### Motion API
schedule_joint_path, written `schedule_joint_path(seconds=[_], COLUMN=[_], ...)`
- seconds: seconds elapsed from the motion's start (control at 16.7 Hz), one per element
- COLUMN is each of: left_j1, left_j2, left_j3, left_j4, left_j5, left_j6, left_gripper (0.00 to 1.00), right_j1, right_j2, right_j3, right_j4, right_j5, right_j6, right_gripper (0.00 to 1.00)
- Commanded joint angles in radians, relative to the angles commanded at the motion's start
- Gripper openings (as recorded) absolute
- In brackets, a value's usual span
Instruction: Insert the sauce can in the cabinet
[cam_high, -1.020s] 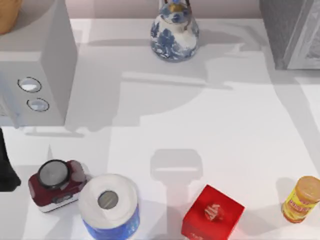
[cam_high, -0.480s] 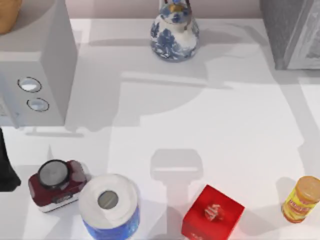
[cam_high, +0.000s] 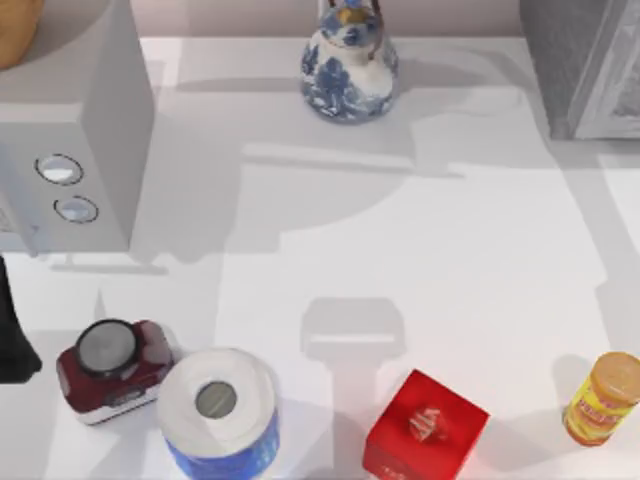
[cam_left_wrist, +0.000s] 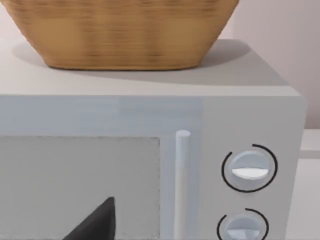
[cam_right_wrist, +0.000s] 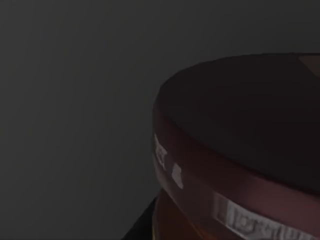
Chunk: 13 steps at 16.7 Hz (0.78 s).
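The sauce can sits very close to the camera in the right wrist view, showing its dark maroon flat top and a dark red band with pale lettering. Dim grey lies to its left and above it. The cabinet stands at the table's back right corner, a dark grey box with a whitish ribbed panel. My left arm is parked at the table's left edge. Its wrist camera faces the pale grey box.
The pale grey box with two knobs fills the back left, with a woven basket on top. A blue-white jug stands at back centre. Along the front are a dark red container, a paper roll, a red box and a yellow jar.
The shadow along the table's right side has shifted slightly toward the front. The objects on the table and my left arm have not moved.
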Motion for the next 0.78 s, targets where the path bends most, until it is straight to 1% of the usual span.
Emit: schedule_joint_path(seconds=[0.66,0.72,0.78], left_j1=[0.0,0.0,0.0], left_j2=[0.0,0.0,0.0], left_j3=[0.0,0.0,0.0], left_j4=[0.0,0.0,0.0], left_j5=[0.0,0.0,0.0], left_j6=[0.0,0.0,0.0], left_gripper=[1.0,1.0,1.0], right_j1=[0.0,0.0,0.0], right_j2=[0.0,0.0,0.0], right_j3=[0.0,0.0,0.0], right_j4=[0.0,0.0,0.0], right_j5=[0.0,0.0,0.0], right_j6=[0.0,0.0,0.0], right_gripper=[0.98,1.0,1.0])
